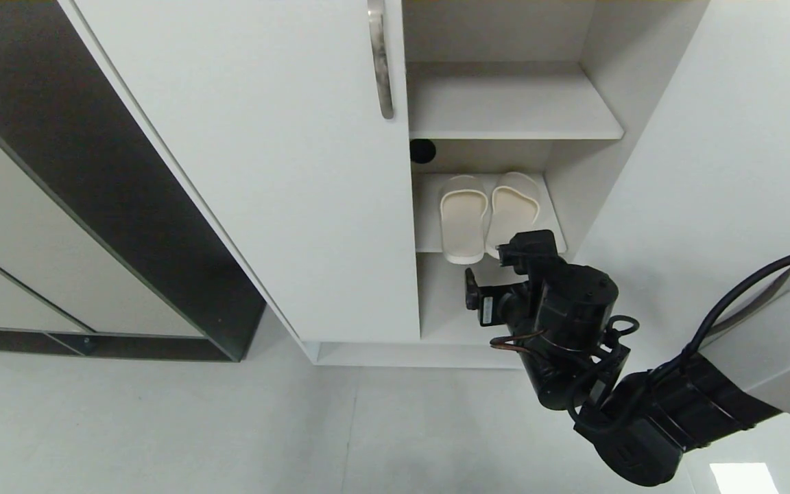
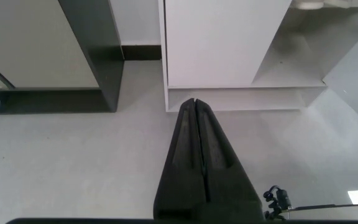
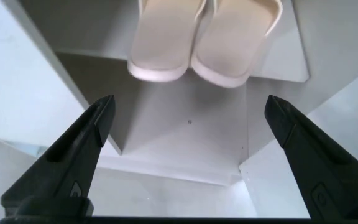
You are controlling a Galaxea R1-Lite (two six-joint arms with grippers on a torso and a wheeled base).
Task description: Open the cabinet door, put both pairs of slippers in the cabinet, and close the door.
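Cabinet door (image 1: 710, 151) open, one cream slipper pair (image 1: 487, 213) shelved (second pair and closing remain); right end effector (image 3: 188, 118) released, left end effector (image 2: 195, 106) clenched.

- The closed left door (image 1: 265, 171) walls off that half of the cabinet; access runs between it and the swung-out right door (image 1: 710, 137).
- Slippers (image 1: 487, 213) fill the middle shelf (image 1: 426, 226), heels overhanging its front edge.
- The upper shelf (image 1: 505, 103) and bottom compartment (image 1: 446, 302) offer room; the right gripper (image 1: 499, 269), jaws spread, fronts the latter.
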